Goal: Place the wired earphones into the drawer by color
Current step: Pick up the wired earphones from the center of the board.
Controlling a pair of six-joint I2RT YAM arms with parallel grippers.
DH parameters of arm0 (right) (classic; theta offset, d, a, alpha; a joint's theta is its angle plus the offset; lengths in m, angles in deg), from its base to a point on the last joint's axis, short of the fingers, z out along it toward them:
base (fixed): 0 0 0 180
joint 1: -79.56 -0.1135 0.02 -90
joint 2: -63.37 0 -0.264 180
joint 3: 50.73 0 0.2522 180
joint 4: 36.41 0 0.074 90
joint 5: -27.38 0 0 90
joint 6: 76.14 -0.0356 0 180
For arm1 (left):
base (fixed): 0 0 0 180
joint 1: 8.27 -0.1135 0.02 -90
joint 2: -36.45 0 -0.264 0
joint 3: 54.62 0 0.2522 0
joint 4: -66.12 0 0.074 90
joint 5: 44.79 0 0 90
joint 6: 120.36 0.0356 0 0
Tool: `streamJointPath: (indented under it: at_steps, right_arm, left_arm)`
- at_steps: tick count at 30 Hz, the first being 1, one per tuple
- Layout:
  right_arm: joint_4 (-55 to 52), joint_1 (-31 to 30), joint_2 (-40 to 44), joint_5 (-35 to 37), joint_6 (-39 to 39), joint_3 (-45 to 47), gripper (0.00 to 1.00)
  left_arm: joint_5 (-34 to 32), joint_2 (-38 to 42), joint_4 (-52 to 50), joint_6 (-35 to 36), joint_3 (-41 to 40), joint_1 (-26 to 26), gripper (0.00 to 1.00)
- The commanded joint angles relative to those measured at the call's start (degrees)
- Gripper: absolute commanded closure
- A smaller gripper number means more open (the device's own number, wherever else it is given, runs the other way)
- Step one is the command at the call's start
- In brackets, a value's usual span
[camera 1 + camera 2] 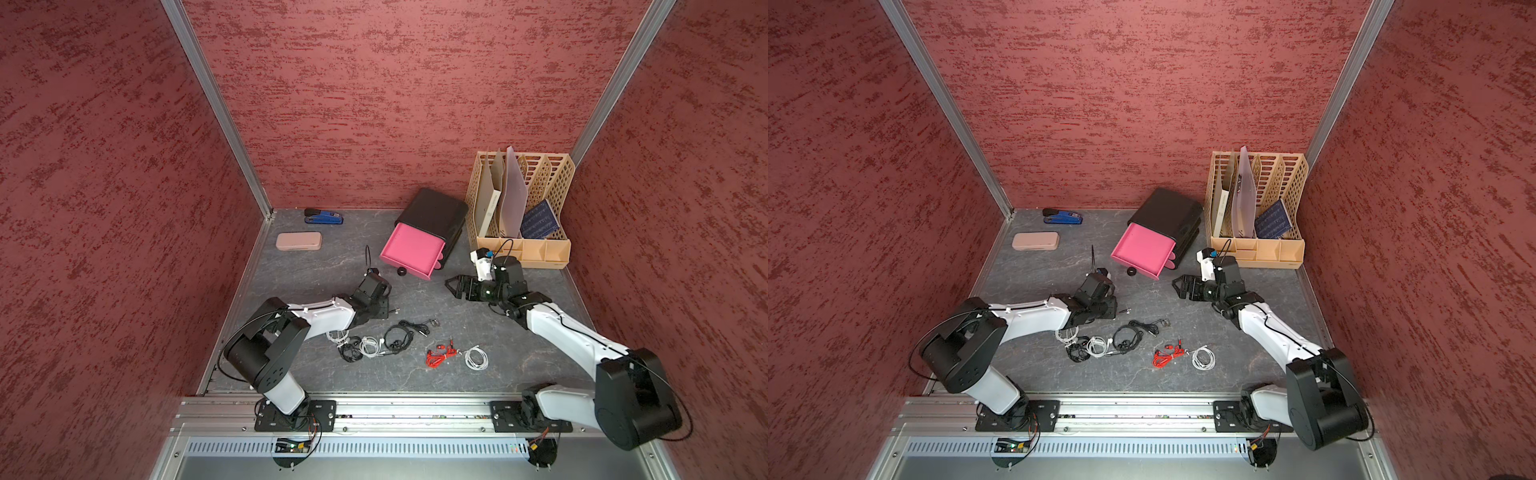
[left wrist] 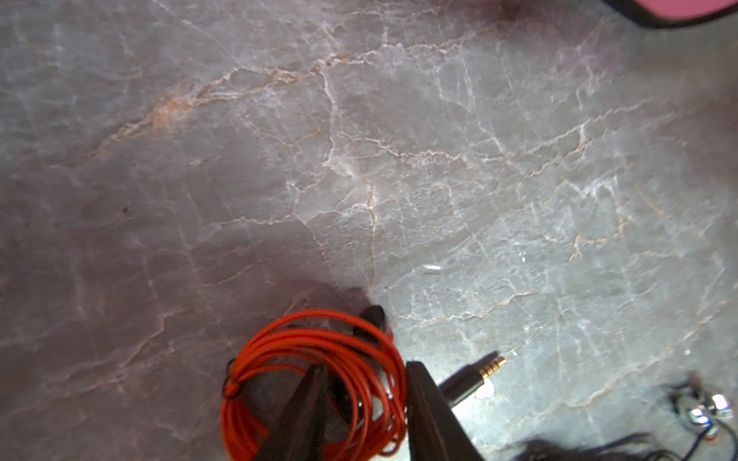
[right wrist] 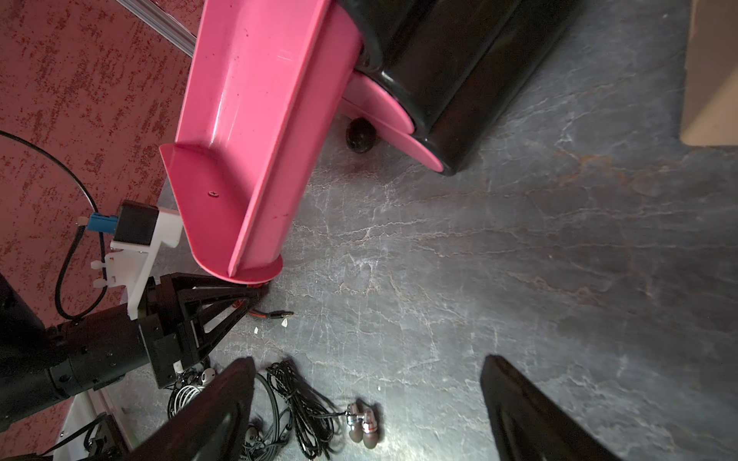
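Observation:
In the left wrist view my left gripper (image 2: 367, 365) stands either side of several strands of a red coiled earphone (image 2: 311, 343), whose jack plug (image 2: 485, 369) lies beside it. A gap shows beside one finger. The pink drawer (image 1: 411, 245) is pulled out of its black cabinet (image 1: 436, 212) and holds nothing. My right gripper (image 1: 449, 284) hovers open next to the drawer, with nothing between its fingers. On the table lie another red bundle (image 1: 440, 355), a white one (image 1: 476, 357), and a tangle of black (image 1: 399, 336) and white (image 1: 370, 345) earphones.
A blue stapler (image 1: 324, 216) and a pink case (image 1: 298, 241) lie at the back left. A beige file organizer (image 1: 523, 208) stands at the back right, just behind the right arm. Red walls enclose the table on three sides.

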Motion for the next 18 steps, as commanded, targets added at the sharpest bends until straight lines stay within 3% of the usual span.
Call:
streamJointPath:
  at_steps: [1, 13, 18]
  right_arm:
    - [0.1, -0.4, 0.4, 1.1, 0.6, 0.6, 0.07]
    - [0.0, -0.4, 0.6, 1.0, 0.7, 0.6, 0.07]
    - [0.0, -0.4, 0.7, 1.0, 0.6, 0.6, 0.07]
  left_arm:
    - [-0.8, -0.8, 0.4, 0.6, 1.2, 0.4, 0.72]
    - [-0.7, 0.0, 0.2, 0.4, 0.8, 0.4, 0.95]
    - [-1.2, 1.9, -0.6, 0.4, 0.4, 0.3, 1.0]
